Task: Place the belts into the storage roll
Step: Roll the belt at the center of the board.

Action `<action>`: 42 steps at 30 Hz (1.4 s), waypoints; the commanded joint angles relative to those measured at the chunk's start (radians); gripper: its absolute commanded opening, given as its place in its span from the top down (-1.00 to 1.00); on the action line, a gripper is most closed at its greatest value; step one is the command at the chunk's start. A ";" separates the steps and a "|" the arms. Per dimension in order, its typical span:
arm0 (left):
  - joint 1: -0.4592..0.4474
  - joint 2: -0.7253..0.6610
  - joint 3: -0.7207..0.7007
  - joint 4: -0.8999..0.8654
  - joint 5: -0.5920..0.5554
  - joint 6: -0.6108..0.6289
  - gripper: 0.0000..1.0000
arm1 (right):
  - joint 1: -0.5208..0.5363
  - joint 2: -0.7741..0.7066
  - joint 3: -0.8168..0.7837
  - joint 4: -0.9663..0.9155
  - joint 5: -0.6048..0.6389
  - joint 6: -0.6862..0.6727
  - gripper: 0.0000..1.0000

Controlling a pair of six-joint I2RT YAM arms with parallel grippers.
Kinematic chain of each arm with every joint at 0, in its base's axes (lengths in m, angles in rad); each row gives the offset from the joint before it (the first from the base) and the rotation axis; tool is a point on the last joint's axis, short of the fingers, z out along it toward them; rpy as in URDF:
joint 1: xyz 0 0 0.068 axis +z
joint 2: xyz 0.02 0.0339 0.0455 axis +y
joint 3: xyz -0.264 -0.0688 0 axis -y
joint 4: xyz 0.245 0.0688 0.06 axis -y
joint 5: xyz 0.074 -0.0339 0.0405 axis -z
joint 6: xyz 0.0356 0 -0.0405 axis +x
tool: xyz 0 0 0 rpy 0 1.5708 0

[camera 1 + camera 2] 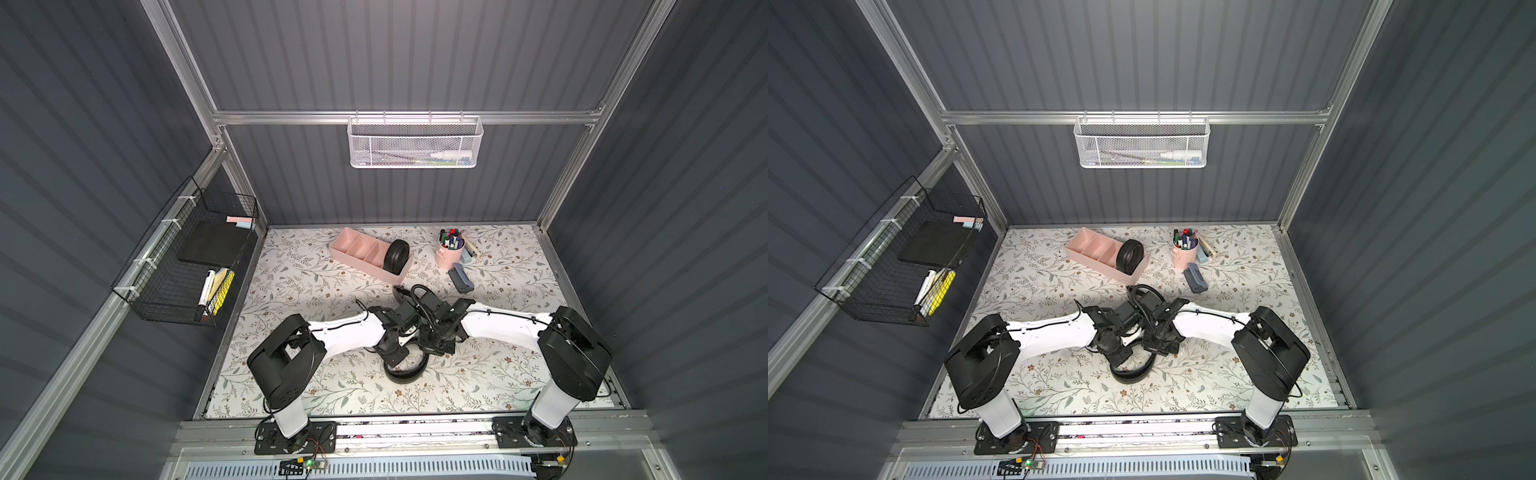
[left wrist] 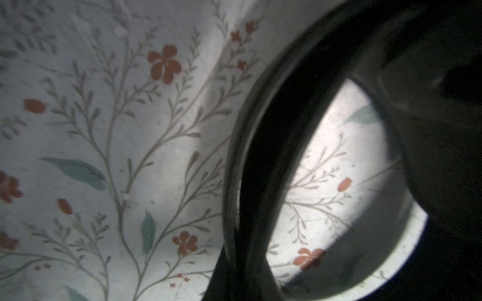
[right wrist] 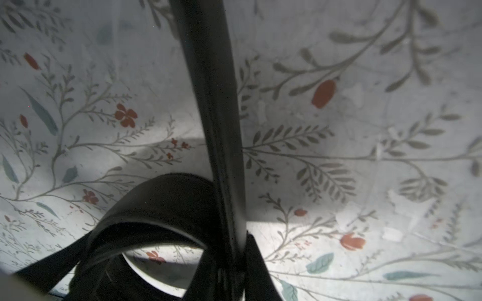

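The storage roll (image 1: 360,267) is a pale pink tray at the back of the table. One black belt (image 1: 397,255) stands coiled like a tyre in its right-end compartment; the other compartments show bare. A second belt (image 1: 405,374) lies in a loose loop on the floral table near the middle, under both wrists. In the left wrist view my left gripper (image 2: 241,281) is opening at the strap of this loop (image 2: 250,166). My right gripper (image 3: 238,265) pinches the same belt's strap (image 3: 216,104), which runs straight away from the jaws.
A pink cup of markers (image 1: 449,251) and a grey-blue eraser (image 1: 461,279) stand right of the tray. A black wire basket (image 1: 187,257) hangs on the left wall, a white mesh basket (image 1: 415,143) on the back wall. Both arms meet mid-table.
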 commanded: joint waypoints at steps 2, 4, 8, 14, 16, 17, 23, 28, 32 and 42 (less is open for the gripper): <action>0.078 -0.043 -0.015 -0.054 0.222 -0.044 0.09 | 0.084 0.020 -0.029 -0.147 0.147 -0.076 0.93; 0.117 -0.105 -0.016 -0.067 0.186 -0.076 0.01 | 0.084 0.021 -0.011 -0.159 0.159 -0.121 0.96; 0.223 -0.236 -0.038 -0.098 0.047 -0.153 -0.38 | 0.091 0.056 0.054 -0.171 0.159 -0.199 0.99; 0.348 -0.416 -0.025 -0.206 -0.252 -0.237 -0.48 | 0.202 0.213 0.350 -0.227 0.133 -0.382 1.00; 0.360 -0.428 -0.003 -0.231 -0.314 -0.231 -0.49 | 0.241 0.286 0.485 -0.267 0.123 -0.444 1.00; 0.369 -0.429 0.002 -0.240 -0.336 -0.230 -0.49 | 0.261 0.326 0.556 -0.283 0.113 -0.489 1.00; 0.426 -0.437 0.010 -0.256 -0.413 -0.205 -0.52 | 0.312 0.387 0.653 -0.361 0.144 -0.653 1.00; 0.428 -0.404 -0.018 -0.186 -0.340 -0.171 -0.55 | 0.178 0.217 0.340 -0.249 0.135 -0.647 1.00; 0.427 -0.352 -0.048 -0.099 -0.194 -0.097 -0.60 | 0.101 0.173 0.282 -0.241 0.106 -0.681 1.00; 0.273 -0.247 -0.093 0.030 0.159 -0.049 -0.66 | 0.048 0.160 0.237 -0.219 0.093 -0.727 1.00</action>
